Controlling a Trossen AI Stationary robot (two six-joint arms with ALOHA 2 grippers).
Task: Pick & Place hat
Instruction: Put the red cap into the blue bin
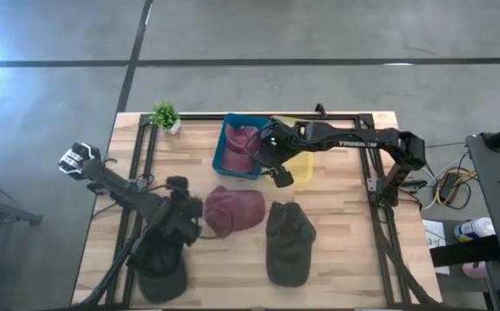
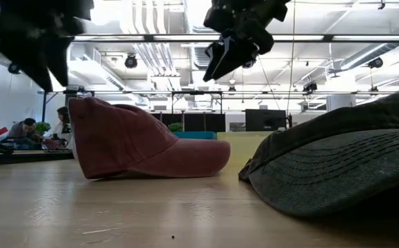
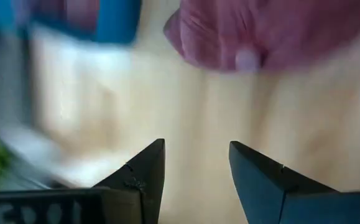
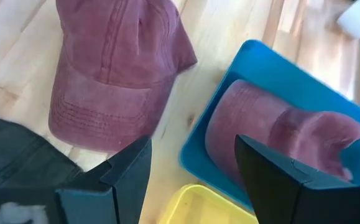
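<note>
A maroon cap point(image 1: 235, 210) lies crown up on the wooden table, brim flat on the wood in the low view point(image 2: 137, 141). A second maroon cap point(image 4: 279, 134) sits inside the blue bin point(image 1: 232, 164). An olive cap point(image 1: 288, 242) lies toward the near edge, and a black cap point(image 1: 159, 263) lies under the left arm. My left gripper point(image 3: 195, 146) is open just left of the loose maroon cap point(image 3: 260, 31). My right gripper point(image 4: 192, 140) is open, raised above the table between the blue bin and the loose maroon cap point(image 4: 114, 68).
A yellow bin point(image 1: 300, 164) stands right of the blue one. A small potted plant point(image 1: 165, 114) sits at the far left corner. Black frame rails point(image 1: 379, 225) run along the table's left and right sides. Bare wood point(image 1: 344, 225) lies right of the olive cap.
</note>
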